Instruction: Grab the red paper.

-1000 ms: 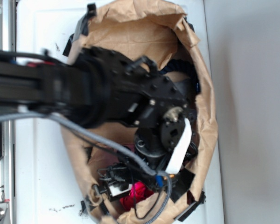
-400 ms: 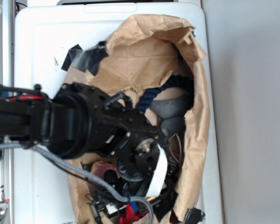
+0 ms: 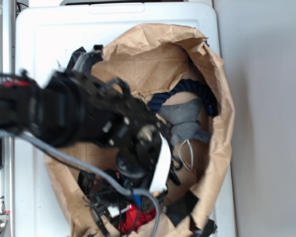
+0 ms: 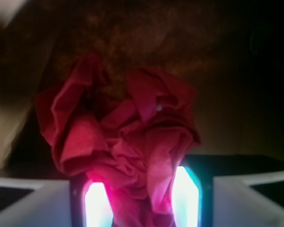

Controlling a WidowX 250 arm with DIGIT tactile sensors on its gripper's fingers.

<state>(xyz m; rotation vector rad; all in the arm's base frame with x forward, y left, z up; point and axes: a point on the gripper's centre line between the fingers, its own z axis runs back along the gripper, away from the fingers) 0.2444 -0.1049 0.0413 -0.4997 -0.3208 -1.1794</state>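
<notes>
Red paper (image 4: 128,142) caught between the two lit fingers (image 4: 95,203) of the gripper (image 4: 139,201), nearly closed on the lower folds, with most of the wad bulging ahead of and above the tips. Beyond the gripper, only dim brown wall of the paper bag (image 3: 138,54). From outside, gripper (image 3: 130,217) low inside the bag, hidden largely behind cables, with a scrap of red (image 3: 138,217) showing at its tip. Compared with a second earlier, arm (image 3: 89,113) drawn back and swung, bag mouth reshaped, and the grey plush toy (image 3: 185,121) and dark blue rope (image 3: 187,89), well behind the gripper, uncovered. Grasp judged already made; lifting clear of the bag apparently remaining. Thin paper liable to slip or tear if pinched only by its edge.
</notes>
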